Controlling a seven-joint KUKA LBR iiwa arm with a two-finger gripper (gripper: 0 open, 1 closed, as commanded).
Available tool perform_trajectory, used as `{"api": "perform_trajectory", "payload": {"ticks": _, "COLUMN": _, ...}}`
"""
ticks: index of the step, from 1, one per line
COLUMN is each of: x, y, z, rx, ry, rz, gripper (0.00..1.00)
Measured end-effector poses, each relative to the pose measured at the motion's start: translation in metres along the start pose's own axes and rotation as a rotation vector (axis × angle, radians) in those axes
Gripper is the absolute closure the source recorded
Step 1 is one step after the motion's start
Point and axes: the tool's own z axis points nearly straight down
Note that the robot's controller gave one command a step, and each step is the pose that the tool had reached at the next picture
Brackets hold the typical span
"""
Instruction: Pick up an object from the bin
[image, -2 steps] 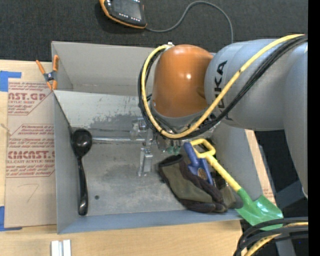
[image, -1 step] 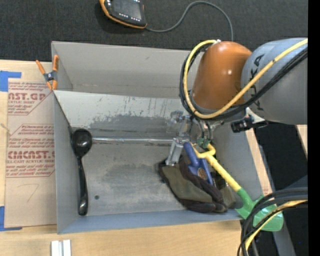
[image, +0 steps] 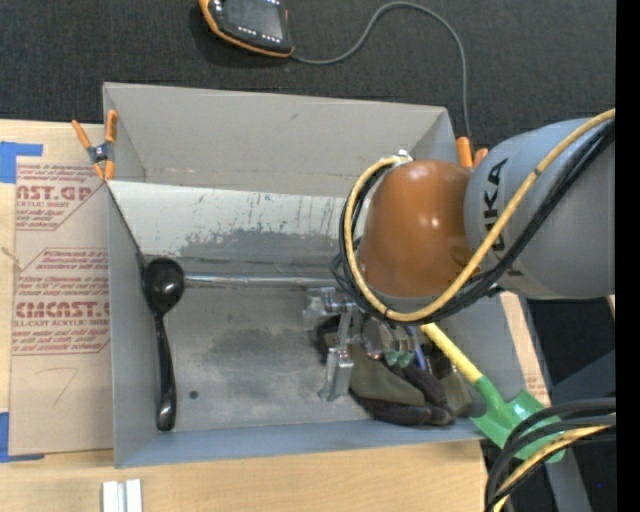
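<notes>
Item: soft, crumpled thing (image: 393, 397), dark olive-brown with black edging. Location: near right part of the grey bin (image: 250, 215), partly under the arm.
Gripper (image: 335, 345): low over the item's left edge; whether the claw is open or closed cannot be told.
Also: black ladle (image: 163, 335) along the left wall, well apart; yellow-and-green stick (image: 497, 408) at the near right corner.

Single overhead camera, above grey metal bin (image: 250, 360), facing down with slight tilt; bin's far wall shows broad inner face. Close range: bin spans most of frame, narrow margins of surroundings beyond its left, far and near rims. From bin's right, robot arm (image: 545, 215) enters, overlapping right wall.
</notes>
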Motion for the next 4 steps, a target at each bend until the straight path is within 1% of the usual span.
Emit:
{"api": "perform_trajectory", "payload": {"ticks": 1, "x": -0.050, "y": -0.083, "z": 0.052, "rx": 0.009, "ry": -0.021, "rz": 0.047, "gripper": 0.00}}
{"api": "perform_trajectory", "payload": {"ticks": 2, "x": -0.030, "y": -0.084, "z": 0.020, "rx": 0.002, "ry": -0.017, "rz": -0.392, "gripper": 0.00}}
{"api": "perform_trajectory", "payload": {"ticks": 3, "x": -0.041, "y": -0.084, "z": 0.041, "rx": 0.004, "ry": -0.020, "rz": -0.345, "gripper": 0.00}}
{"api": "perform_trajectory", "payload": {"ticks": 4, "x": -0.029, "y": -0.089, "z": 0.081, "rx": 0.005, "ry": -0.021, "rz": -0.397, "gripper": 0.00}}
